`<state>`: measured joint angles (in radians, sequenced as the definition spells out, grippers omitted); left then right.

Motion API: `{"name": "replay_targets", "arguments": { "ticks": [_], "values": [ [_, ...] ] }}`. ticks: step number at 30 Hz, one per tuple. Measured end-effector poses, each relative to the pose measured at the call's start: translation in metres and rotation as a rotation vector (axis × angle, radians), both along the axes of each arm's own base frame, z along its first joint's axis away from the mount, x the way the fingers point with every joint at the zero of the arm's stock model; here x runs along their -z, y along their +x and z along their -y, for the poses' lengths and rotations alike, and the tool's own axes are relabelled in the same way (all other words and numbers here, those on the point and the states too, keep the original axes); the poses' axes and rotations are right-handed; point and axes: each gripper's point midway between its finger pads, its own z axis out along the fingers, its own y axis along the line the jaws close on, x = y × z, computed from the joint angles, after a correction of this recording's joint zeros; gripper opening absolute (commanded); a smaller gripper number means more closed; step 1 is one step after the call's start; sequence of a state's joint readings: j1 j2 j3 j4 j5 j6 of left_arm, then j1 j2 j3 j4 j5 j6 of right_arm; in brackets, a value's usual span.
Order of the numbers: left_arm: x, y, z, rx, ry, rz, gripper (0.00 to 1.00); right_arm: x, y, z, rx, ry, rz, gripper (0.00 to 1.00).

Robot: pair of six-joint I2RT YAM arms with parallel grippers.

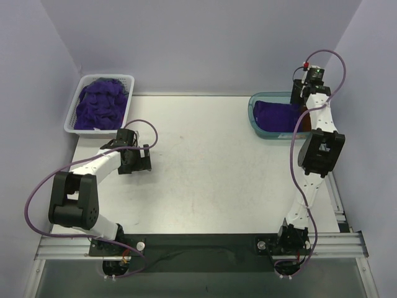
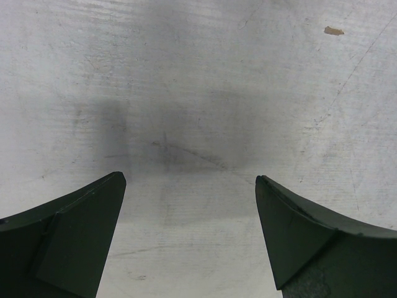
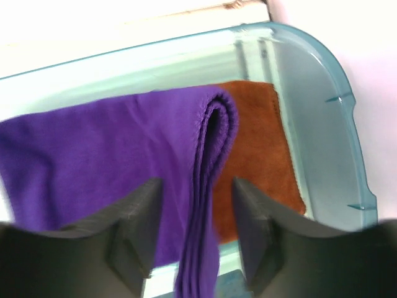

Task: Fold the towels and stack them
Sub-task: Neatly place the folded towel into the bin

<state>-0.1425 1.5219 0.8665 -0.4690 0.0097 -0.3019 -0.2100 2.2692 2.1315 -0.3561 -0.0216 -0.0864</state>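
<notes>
A folded purple towel (image 3: pixel 93 155) lies in the teal tray (image 3: pixel 322 124), on top of a rust-orange towel (image 3: pixel 257 161) that shows at its right. My right gripper (image 3: pixel 195 183) is open and straddles the purple towel's folded edge, with a gap on each side. In the top view the right gripper (image 1: pixel 304 93) hangs over the tray's right end, above the purple towel (image 1: pixel 276 116). Several crumpled purple towels (image 1: pixel 99 102) fill the white basket (image 1: pixel 72 118). My left gripper (image 2: pixel 190 180) is open and empty over bare table; it also shows in the top view (image 1: pixel 135 162).
The teal tray (image 1: pixel 253 115) stands at the back right and the white basket at the back left, both near the rear wall. The grey table top (image 1: pixel 205 167) stretches between them. Purple cables loop off both arms.
</notes>
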Motion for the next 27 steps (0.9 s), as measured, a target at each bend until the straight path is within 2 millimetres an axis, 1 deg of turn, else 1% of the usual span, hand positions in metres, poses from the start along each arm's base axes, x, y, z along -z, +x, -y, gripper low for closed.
{"name": "replay_targets", "arguments": {
  "ticks": [1, 2, 3, 4, 5, 7, 9, 11, 13, 16, 18, 21, 23, 24, 25, 27],
  "values": [
    [0.0, 0.0, 0.0, 0.0, 0.0, 0.0, 0.97, 0.005, 0.0, 0.003, 0.013, -0.01, -0.007, 0.65],
    [0.0, 0.0, 0.0, 0.0, 0.0, 0.0, 0.97, 0.01, 0.0, 0.007, 0.029, -0.02, -0.016, 0.68],
    [0.0, 0.0, 0.0, 0.0, 0.0, 0.0, 0.97, 0.015, 0.0, 0.011, 0.046, -0.035, -0.028, 0.75],
    [0.0, 0.0, 0.0, 0.0, 0.0, 0.0, 0.98, 0.02, -0.002, 0.016, 0.076, -0.053, -0.04, 0.77],
    [0.0, 0.0, 0.0, 0.0, 0.0, 0.0, 0.97, 0.023, -0.004, 0.02, 0.093, -0.068, -0.049, 0.78],
    [0.0, 0.0, 0.0, 0.001, 0.0, 0.0, 0.98, 0.021, -0.007, 0.031, 0.149, -0.11, -0.054, 0.79],
    [0.0, 0.0, 0.0, 0.0, 0.0, 0.0, 0.97, 0.015, -0.007, 0.04, 0.201, -0.142, -0.033, 0.79],
    [0.0, 0.0, 0.0, 0.001, 0.0, 0.0, 0.97, 0.009, -0.007, 0.048, 0.251, -0.166, -0.004, 0.78],
    [0.0, 0.0, 0.0, 0.002, -0.003, -0.001, 0.97, 0.009, -0.01, 0.051, 0.277, -0.174, 0.004, 0.75],
    [0.0, 0.0, 0.001, 0.002, -0.003, -0.001, 0.98, 0.011, -0.011, 0.046, 0.261, -0.153, 0.012, 0.73],
    [0.0, 0.0, 0.001, 0.002, -0.004, -0.001, 0.97, 0.016, -0.008, 0.037, 0.215, -0.115, 0.014, 0.7],
    [0.0, 0.0, 0.001, 0.003, -0.006, -0.001, 0.97, 0.027, -0.005, 0.019, 0.138, -0.044, 0.009, 0.68],
    [0.0, 0.0, 0.001, 0.004, -0.007, -0.001, 0.97, 0.036, -0.006, 0.01, 0.102, -0.006, -0.002, 0.7],
    [0.0, 0.0, 0.001, 0.003, -0.007, -0.001, 0.98, 0.04, -0.007, 0.007, 0.095, 0.005, -0.008, 0.73],
    [0.0, 0.0, 0.002, 0.005, -0.01, -0.001, 0.98, 0.044, -0.008, 0.005, 0.092, 0.016, -0.015, 0.75],
    [0.0, 0.0, 0.003, 0.007, -0.014, -0.002, 0.97, 0.046, -0.009, 0.003, 0.097, 0.029, -0.018, 0.76]
  ]
}}
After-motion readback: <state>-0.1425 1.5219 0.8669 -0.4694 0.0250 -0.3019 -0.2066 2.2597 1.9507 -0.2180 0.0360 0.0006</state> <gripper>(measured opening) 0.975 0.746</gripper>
